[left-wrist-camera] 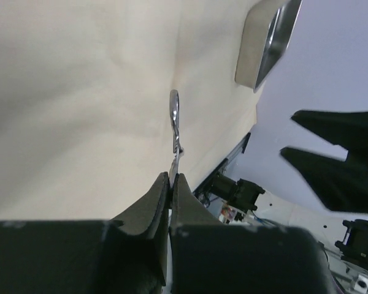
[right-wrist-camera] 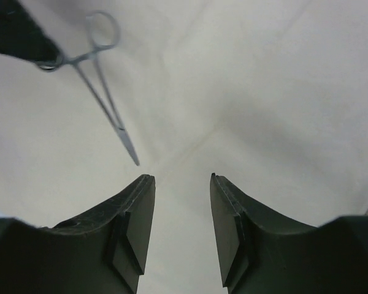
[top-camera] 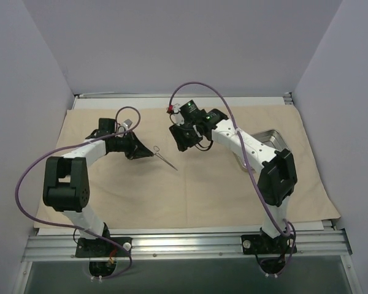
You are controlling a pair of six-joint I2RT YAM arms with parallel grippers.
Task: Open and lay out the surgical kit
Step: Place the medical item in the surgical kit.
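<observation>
Fixed camera looks steeply down over the whole cloth wrap (top-camera: 190,190); wrist cameras peer close past their jaws, sharing one instrument (right-wrist-camera: 119,129).

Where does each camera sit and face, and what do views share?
Top external: above and behind, looking down on the large beige cloth wrap; shows left arm, right arm, left gripper, right gripper.
Left wrist: on the left arm, facing along its shut fingers across the cloth toward the small shiny rectangular steel tray.
Right wrist: on the right arm, facing down past its open fingers at the cloth.
Shared: all three show the thin silver ring-handled instrument clamped in the left gripper.
</observation>
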